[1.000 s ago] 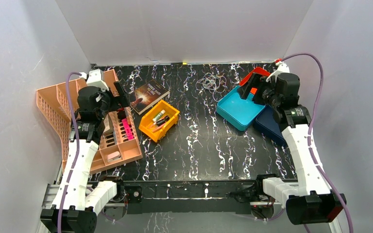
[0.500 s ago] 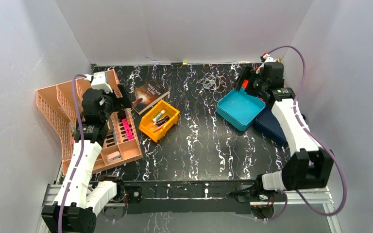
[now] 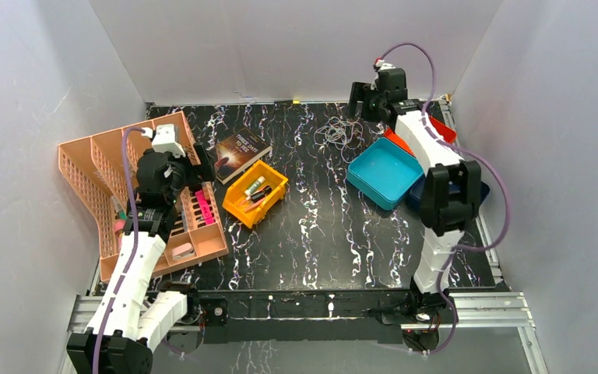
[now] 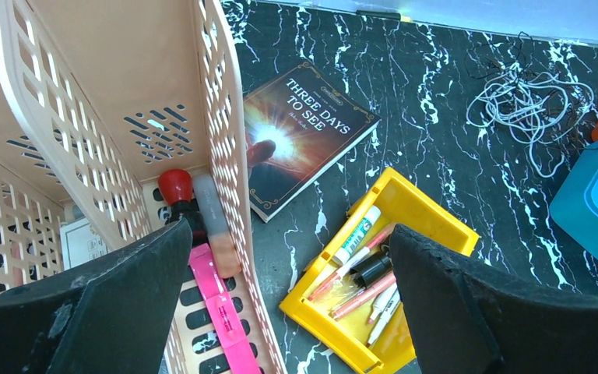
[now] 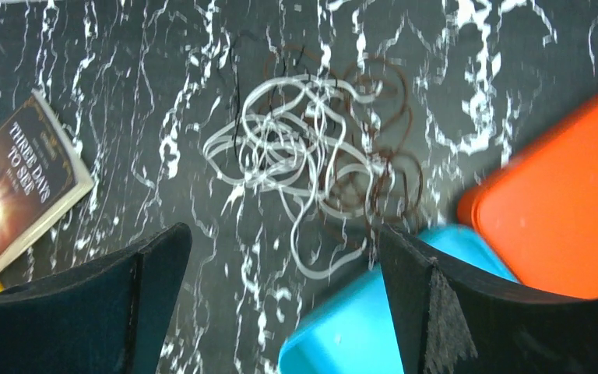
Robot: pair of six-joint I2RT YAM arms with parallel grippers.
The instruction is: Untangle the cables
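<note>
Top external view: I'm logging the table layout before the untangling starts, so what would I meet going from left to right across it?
peach basket → book → cables → teal tray. The other bins overlap these sideways, so they are left out.

Left gripper (image 4: 290, 234) and right gripper (image 5: 282, 234), both spread wide

arms (image 3: 136, 257): white links | blk joints | purple hoses (image 3: 407, 45) | blk jaws
</note>
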